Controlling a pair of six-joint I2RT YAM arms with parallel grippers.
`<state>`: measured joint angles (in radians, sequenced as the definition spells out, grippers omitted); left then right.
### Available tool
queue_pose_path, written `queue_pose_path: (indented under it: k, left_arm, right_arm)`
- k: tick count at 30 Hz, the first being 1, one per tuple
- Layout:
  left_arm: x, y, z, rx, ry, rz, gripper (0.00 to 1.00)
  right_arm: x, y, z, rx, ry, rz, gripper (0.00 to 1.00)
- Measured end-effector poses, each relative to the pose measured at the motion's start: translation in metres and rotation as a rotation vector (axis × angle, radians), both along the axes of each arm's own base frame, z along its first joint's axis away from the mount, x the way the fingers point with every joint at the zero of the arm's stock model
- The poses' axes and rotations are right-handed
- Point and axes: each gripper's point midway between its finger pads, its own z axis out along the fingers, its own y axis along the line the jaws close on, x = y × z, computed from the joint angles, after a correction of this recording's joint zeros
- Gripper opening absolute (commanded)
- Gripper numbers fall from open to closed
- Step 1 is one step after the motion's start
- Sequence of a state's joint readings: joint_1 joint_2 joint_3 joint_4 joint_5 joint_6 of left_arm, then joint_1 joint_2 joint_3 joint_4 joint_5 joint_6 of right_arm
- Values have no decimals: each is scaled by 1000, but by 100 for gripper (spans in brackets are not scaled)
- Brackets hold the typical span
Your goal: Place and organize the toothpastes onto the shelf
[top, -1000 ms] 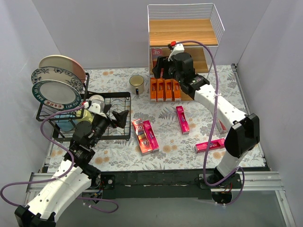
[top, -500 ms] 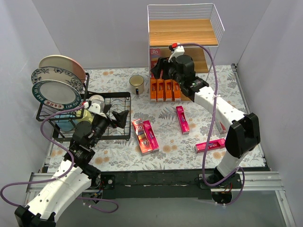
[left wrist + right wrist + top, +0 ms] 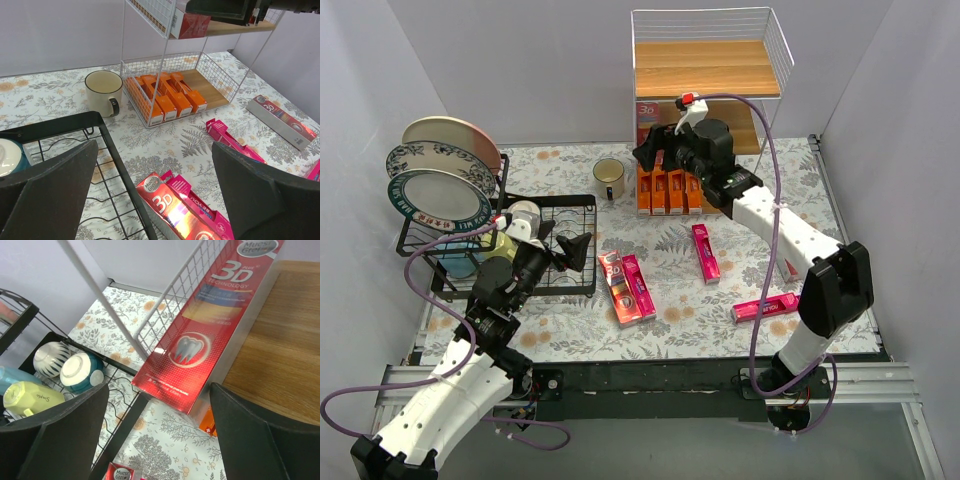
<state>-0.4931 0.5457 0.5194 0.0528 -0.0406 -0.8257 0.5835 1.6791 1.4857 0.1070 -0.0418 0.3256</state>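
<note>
The shelf (image 3: 710, 70) stands at the back. A red 3D carton (image 3: 210, 325) lies on its middle board (image 3: 280, 355), at the left side (image 3: 648, 110). Several orange cartons (image 3: 668, 190) fill the bottom tier. My right gripper (image 3: 160, 430) is open and empty, just off the near end of the red carton (image 3: 655, 150). On the table lie a red carton (image 3: 618, 287) beside a pink one (image 3: 638, 285), and two more pink ones (image 3: 705, 252) (image 3: 763, 307). My left gripper (image 3: 575, 250) is open and empty over the black rack's right edge.
A black wire dish rack (image 3: 570, 205) with plates (image 3: 440, 175) and bowls stands at the left. A mug (image 3: 609, 178) sits left of the shelf. Another red carton (image 3: 282, 120) lies at the right, partly hidden by the right arm in the top view.
My right gripper has shifted slightly left, away from the shelf's middle tier; the red carton stays on the board. The left arm has not moved.
</note>
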Motion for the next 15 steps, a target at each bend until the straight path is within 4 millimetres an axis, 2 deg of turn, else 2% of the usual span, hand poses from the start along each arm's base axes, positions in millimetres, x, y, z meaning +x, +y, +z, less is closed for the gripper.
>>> queue_pose_path:
  k: [7, 11, 15]
  left_arm:
    - [0, 0, 0, 0, 0, 0, 98]
    - [0, 0, 0, 0, 1, 1, 98]
    - [1, 1, 0, 0, 2, 7, 98]
  right_arm:
    - [-20, -6, 21, -12, -57, 40, 94]
    - [-46, -21, 40, -25, -114, 60, 94]
    - [-75, -35, 44, -58, -143, 85, 94]
